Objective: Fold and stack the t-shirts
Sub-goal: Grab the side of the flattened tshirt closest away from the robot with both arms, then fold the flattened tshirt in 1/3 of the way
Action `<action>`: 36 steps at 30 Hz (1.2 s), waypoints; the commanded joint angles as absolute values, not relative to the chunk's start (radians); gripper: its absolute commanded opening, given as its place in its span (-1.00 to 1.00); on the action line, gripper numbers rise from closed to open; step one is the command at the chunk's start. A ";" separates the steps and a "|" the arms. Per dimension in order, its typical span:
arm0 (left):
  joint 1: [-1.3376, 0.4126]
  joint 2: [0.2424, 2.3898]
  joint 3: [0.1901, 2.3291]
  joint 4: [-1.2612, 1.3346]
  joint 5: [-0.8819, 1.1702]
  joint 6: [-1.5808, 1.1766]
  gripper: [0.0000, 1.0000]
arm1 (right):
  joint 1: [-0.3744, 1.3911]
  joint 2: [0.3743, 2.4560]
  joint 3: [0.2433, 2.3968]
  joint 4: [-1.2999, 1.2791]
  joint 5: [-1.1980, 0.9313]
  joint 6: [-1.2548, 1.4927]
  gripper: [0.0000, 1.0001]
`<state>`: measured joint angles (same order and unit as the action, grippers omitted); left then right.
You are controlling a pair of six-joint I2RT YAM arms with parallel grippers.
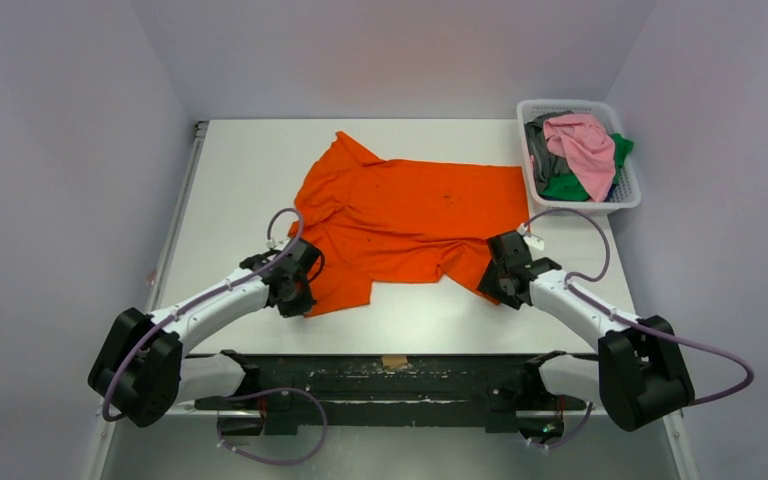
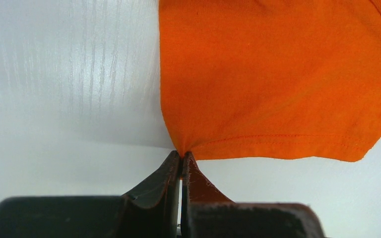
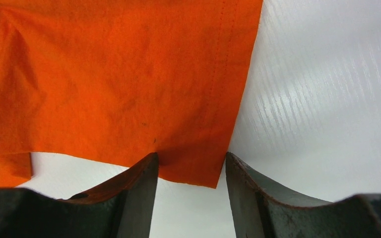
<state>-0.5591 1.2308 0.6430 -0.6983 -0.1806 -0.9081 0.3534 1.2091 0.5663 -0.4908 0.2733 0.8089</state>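
Observation:
A large bright orange t-shirt [image 1: 400, 215] lies spread and wrinkled on the white table. My left gripper [image 1: 298, 290] is at its near left corner; in the left wrist view [image 2: 181, 154] the jaws are shut on the orange hem [image 2: 278, 144]. My right gripper [image 1: 495, 272] is at the shirt's near right corner; in the right wrist view [image 3: 192, 163] the jaws are open with the orange corner [image 3: 193, 168] lying between them on the table. A pink shirt [image 1: 585, 145], a green one [image 1: 565, 185] and a grey one [image 1: 542, 150] are piled in the basket.
A white slotted plastic basket [image 1: 632, 195] stands at the table's back right corner. A dark rail [image 1: 390, 380] with the arm bases runs along the near edge. Grey walls close in on the left, back and right.

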 commanded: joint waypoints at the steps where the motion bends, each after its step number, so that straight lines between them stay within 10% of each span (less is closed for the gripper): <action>1: -0.564 1.202 0.643 -0.710 -0.216 -0.935 -1.00 | 0.372 1.250 0.578 -0.528 0.242 0.840 -0.05; 5: -0.563 1.200 0.643 -0.719 -0.230 -0.940 -1.00 | 0.403 1.306 0.614 -0.550 0.257 0.867 -0.20; 10: -0.562 1.137 0.636 -0.774 -0.247 -0.953 -1.00 | 0.407 1.298 0.618 -0.612 0.305 0.894 -1.00; 25: -0.572 0.610 0.548 -1.117 -0.177 -1.084 -1.00 | 0.410 0.808 0.605 -1.068 0.177 0.962 -1.00; 36: -0.585 0.652 0.591 -0.966 -0.085 -1.012 -1.00 | 0.411 0.781 0.611 -1.048 0.190 0.944 -1.00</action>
